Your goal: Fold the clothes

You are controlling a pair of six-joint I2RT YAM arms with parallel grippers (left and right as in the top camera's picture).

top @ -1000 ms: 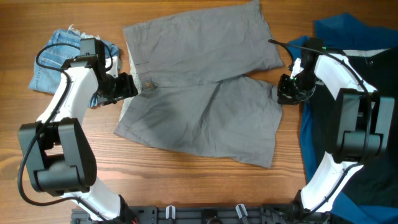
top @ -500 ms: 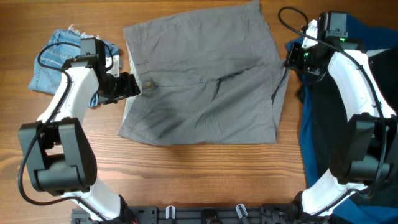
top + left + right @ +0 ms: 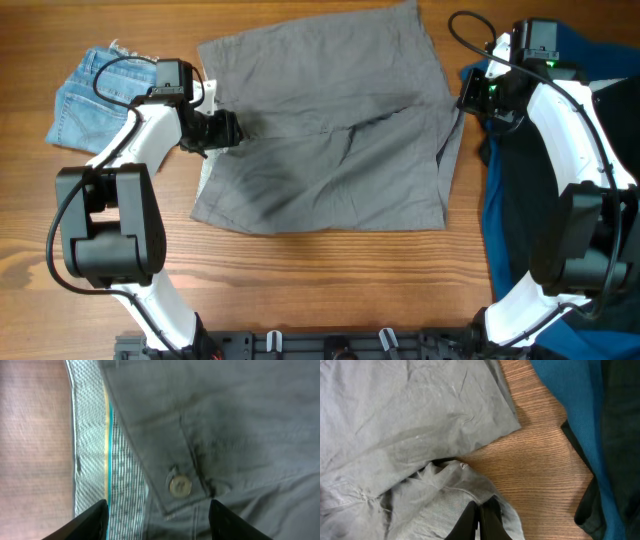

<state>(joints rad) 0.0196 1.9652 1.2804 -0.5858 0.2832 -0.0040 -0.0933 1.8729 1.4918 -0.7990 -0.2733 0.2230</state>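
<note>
The wooden table (image 3: 300, 290) has a warm, plain grain, and the large grey cotton shorts (image 3: 330, 170) lie across its middle. They are partly lifted, and from overhead one leg appears to be laid over the other. I count one pair of grey shorts, one pair of light-blue denim shorts (image 3: 85, 95) crumpled at the far left, and one dark-blue garment (image 3: 565, 400) at the right with one black garment (image 3: 620, 420) lying on it. There are four pieces in all, and one round metal button (image 3: 180, 485) shows at the grey waist. My left gripper (image 3: 157, 520) hangs over that waist with its jaws spread and nothing between them, the pale checked waistband lining (image 3: 92, 460) just beside the button. My right gripper (image 3: 480, 517) is at the leg end with its jaws pressed together, and I judge that it is pinching a bit of grey hem there. I expect this cloth to be light, limp and prone to creasing, so it will sag from any single hold. The stitched waistband and the hems are its firmest parts, so I would grip it there.
</note>
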